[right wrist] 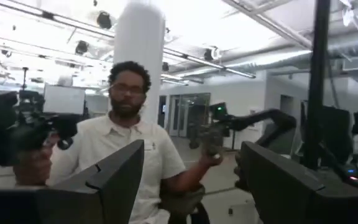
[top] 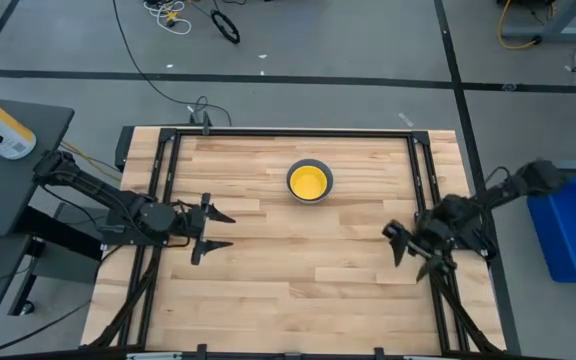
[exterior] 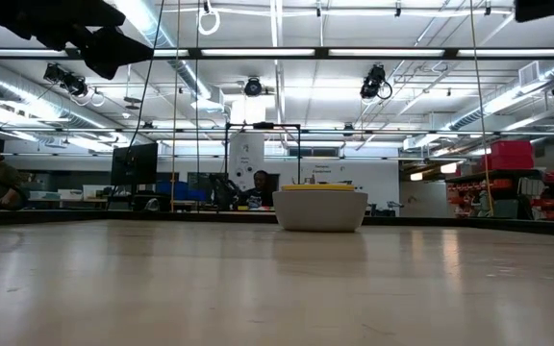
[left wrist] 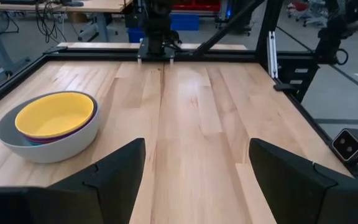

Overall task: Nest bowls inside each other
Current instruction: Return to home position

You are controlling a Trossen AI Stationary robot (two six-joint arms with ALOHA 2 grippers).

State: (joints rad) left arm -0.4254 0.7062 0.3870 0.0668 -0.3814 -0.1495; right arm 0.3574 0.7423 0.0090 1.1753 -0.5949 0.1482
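The bowls stand as one nested stack (top: 309,183) on the far middle of the wooden table. The yellow bowl (left wrist: 56,115) is on top, a thin purple-blue rim (left wrist: 73,134) shows under it, and the grey bowl (left wrist: 50,144) is outermost, its base on the table (exterior: 320,210). My left gripper (top: 220,230) hovers open over the table's left side, pointing toward the right. My right gripper (top: 408,247) hovers open over the right side, well apart from the stack. Both hold nothing.
Black frame rails (top: 298,131) run along the table's far, left and right edges. A person (right wrist: 126,149) holding two hand controllers shows beyond the table in the right wrist view. Bare wood lies between both grippers and in front of the stack.
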